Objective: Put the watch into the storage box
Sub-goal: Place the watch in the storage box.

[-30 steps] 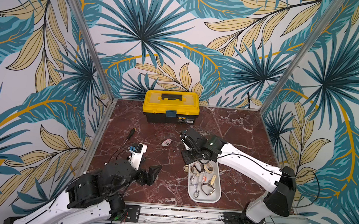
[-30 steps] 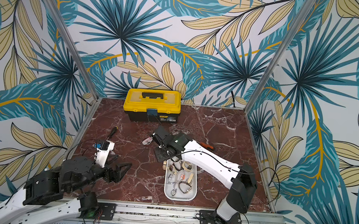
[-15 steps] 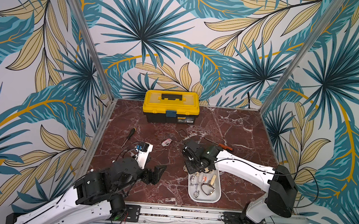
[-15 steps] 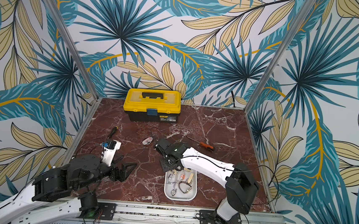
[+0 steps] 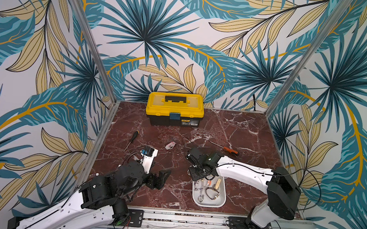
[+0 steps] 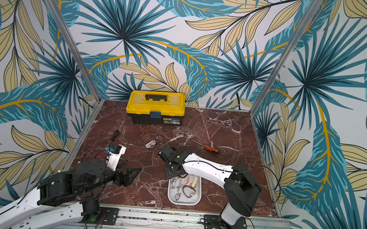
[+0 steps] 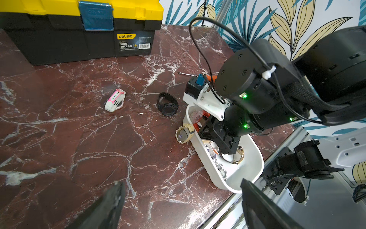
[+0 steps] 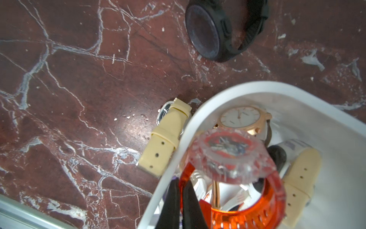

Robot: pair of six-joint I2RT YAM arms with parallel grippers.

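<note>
My right gripper (image 8: 181,181) is shut on the strap of a translucent orange watch (image 8: 227,154). The watch hangs just over the far end of the white storage box (image 8: 198,111), which holds several other watches. In both top views the right gripper (image 5: 200,176) (image 6: 173,171) covers that end of the storage box (image 5: 208,205) (image 6: 183,203). My left gripper (image 7: 181,182) stands open and empty above bare table, left of the box (image 7: 255,178). It also shows in both top views (image 5: 160,179) (image 6: 131,175).
A cream-strapped watch (image 7: 184,133) lies against the box's outer wall. A black watch (image 7: 168,105) and a pink-and-white watch (image 7: 114,100) lie farther back. A yellow-lidded toolbox (image 5: 175,108) stands at the back. A black screwdriver (image 5: 131,141) and an orange one (image 5: 227,148) lie on the marble.
My right gripper has come toward the table's front with the orange watch, ending over the box's far end. The left arm has shifted slightly to the right, still open.
</note>
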